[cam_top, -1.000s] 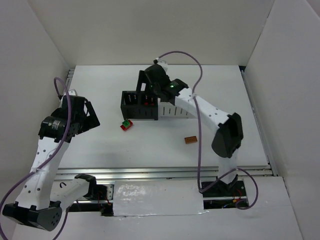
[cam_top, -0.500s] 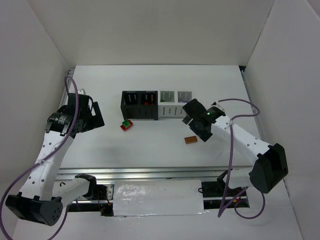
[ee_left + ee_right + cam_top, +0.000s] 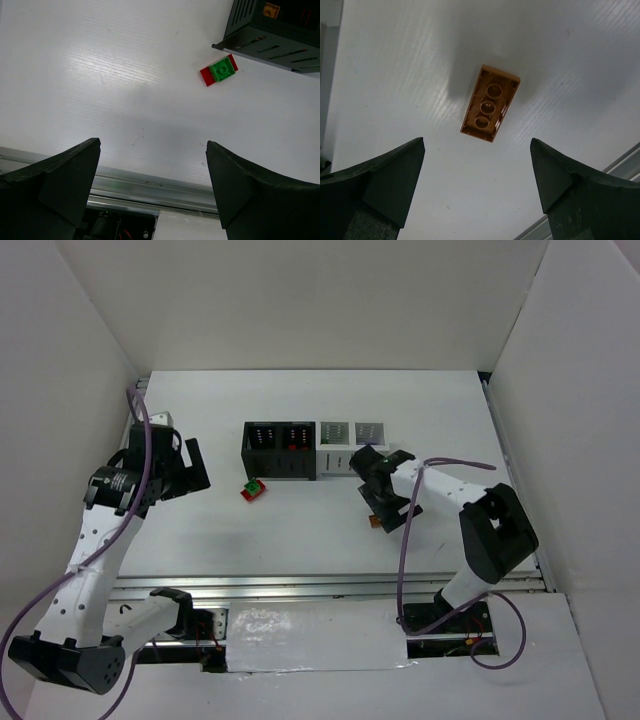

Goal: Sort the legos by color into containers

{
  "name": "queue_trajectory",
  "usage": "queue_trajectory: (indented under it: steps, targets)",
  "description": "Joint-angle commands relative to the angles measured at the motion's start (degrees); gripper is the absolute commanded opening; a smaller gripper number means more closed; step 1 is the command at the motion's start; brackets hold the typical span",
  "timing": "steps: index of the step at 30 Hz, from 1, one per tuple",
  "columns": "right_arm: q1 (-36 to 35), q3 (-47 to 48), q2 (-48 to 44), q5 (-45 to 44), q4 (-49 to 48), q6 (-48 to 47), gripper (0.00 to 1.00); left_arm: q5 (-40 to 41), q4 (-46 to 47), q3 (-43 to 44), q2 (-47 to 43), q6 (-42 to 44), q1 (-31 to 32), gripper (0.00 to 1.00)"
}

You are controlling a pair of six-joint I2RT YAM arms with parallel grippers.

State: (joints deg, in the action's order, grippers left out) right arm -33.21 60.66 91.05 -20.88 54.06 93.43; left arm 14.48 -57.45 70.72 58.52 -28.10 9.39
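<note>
An orange lego [image 3: 490, 103] lies upside down on the table, hollow side up, just ahead of my open, empty right gripper [image 3: 477, 165]. In the top view that gripper [image 3: 388, 505] hovers over the lego, and only a sliver of the orange lego [image 3: 374, 523] shows. A green lego stacked on a red one [image 3: 219, 70] lies by the black bins' front corner and also shows in the top view [image 3: 254, 489]. The four joined containers [image 3: 315, 448] stand at mid-table, two black on the left and two white on the right. My left gripper [image 3: 152, 165] is open and empty, well to the left of them [image 3: 188, 470].
A black bin's slotted wall [image 3: 272, 35] fills the left wrist view's top right, with an orange piece [image 3: 271, 9] inside. Something red [image 3: 294, 446] lies in the second black bin. A metal rail [image 3: 330, 585] runs along the table's near edge. White walls enclose the table.
My right arm swung from over the black bins down to the orange lego in front of the white bins. My left arm shifted slightly back.
</note>
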Motion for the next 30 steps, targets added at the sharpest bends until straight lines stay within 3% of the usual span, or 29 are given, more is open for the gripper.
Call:
queue_trajectory:
  steps: [1, 6, 9, 12, 13, 15, 19, 23, 25, 27, 29, 30]
  targets:
    - [0.6, -0.63, 2.2, -0.47, -0.54, 4.39, 0.93, -1.91, 1.9, -1.19, -1.48, 1.9, -0.33, 1.0]
    - [1.48, -2.39, 7.74, 3.3, -2.91, 3.78, 0.9, -2.17, 2.43, -2.07, -1.66, 2.35, -0.33, 0.99]
    - [1.48, -3.53, 8.62, 3.31, -3.87, 3.87, 0.81, -2.53, 2.78, -2.16, -1.48, 2.43, -0.33, 1.0]
    - [1.31, -4.41, 8.01, 2.52, -4.32, 3.96, 0.41, -2.7, 2.87, -2.08, -0.87, 2.61, -0.42, 1.0]
    - [1.31, -4.41, 7.75, 2.17, -3.88, 3.87, 0.22, -2.7, 2.96, -2.08, -0.6, 2.61, -0.34, 1.0]
    - [0.26, -3.28, 7.31, 1.73, -3.79, 1.25, 0.0, -2.44, 3.05, -1.99, -0.51, 2.52, -0.34, 1.0]
    - [-6.76, 6.72, 7.13, -3.54, 5.83, -0.88, 0.0, -0.51, 2.61, -1.2, 0.19, 2.08, -0.33, 0.99]
    - [-15.81, 25.32, 5.03, -9.6, 7.56, -8.5, 0.0, 1.42, 2.43, -0.41, 0.36, 1.03, -0.33, 0.99]
    - [-18.64, 32.8, 5.54, -8.48, 1.43, -19.75, 0.0, 2.13, 2.87, -0.49, 0.1, -0.19, -0.33, 0.99]
    - [-19.17, 36.61, 7.03, -1.12, -6.3, -35.36, 0.0, 2.22, 3.13, -0.67, 0.19, -1.25, -0.33, 1.0]
    - [-19.08, 44.16, 11.77, 6.16, -12.65, -46.51, 0.0, 1.08, 3.05, -0.84, 0.19, -1.96, -0.34, 1.0]
    - [-18.21, 47.67, 17.44, 8.12, -10.93, -48.84, 0.0, 0.64, 2.96, -0.85, 0.1, -2.14, -0.33, 1.0]
